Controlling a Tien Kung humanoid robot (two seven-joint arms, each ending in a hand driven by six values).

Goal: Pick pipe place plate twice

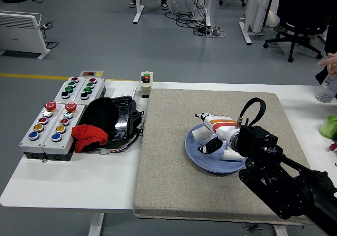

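A blue plate (195, 150) lies on the grey mat (168, 183), right of centre. A white pipe fitting (230, 154) lies in the plate's right part, partly hidden by my wrist. My right hand (209, 132), white with orange stripes, hovers low over the plate's left half. Its fingers are spread and point left, and they hold nothing. The black right arm (284, 186) comes in from the lower right. The left arm is out of view.
Button boxes (58, 117) and a black case with a red cloth (108, 123) stand at the left. A small switch box (146, 83) sits at the mat's far edge. A person's hand (329, 62), a clear bottle (325, 91) and a green roll (329, 126) are at the far right.
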